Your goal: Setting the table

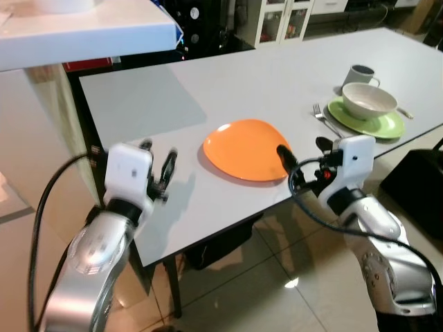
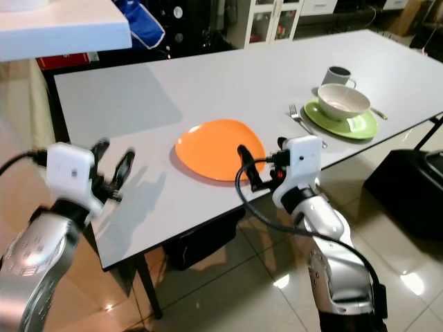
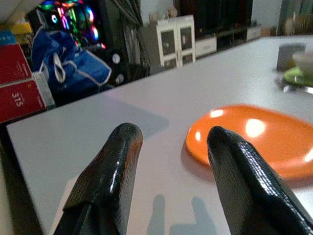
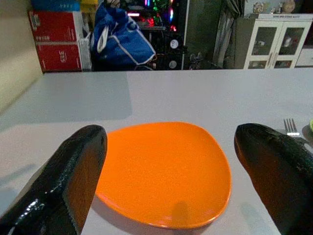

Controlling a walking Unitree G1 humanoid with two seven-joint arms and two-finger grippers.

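Where the near edge of the long white table (image 1: 208,90) meets the right gripper (image 4: 168,171), spread wide with nothing between its two glossy black fingers (image 4: 73,176). Straight ahead of them, just beyond the tips and not touched, a flat rounded orange plate (image 4: 166,169), lying on the tabletop close to the table's front edge. Off past that gripper's right finger, the tines of a silver metal fork (image 4: 292,128), resting on the table. Further out on the same side, a round lime-green plate (image 1: 377,124) bearing a cream ceramic bowl (image 1: 369,100), the fork just beside the plate's rim, and a grey mug (image 1: 360,73) behind the bowl.

To the other side, raised above the table's left part, the left gripper (image 3: 171,166), likewise parted and holding nothing, black fingers (image 3: 110,171) aimed across the table, with the orange plate ahead and to its right, apart from the tips. Beyond that, past the table's far edge, a blue bag with white trim (image 3: 73,73), red boxes (image 3: 22,93), a white glass-fronted cabinet (image 3: 176,41) and a dark unit lit with coloured lights (image 3: 68,14). Below, beige glossy floor tiles (image 1: 277,283).
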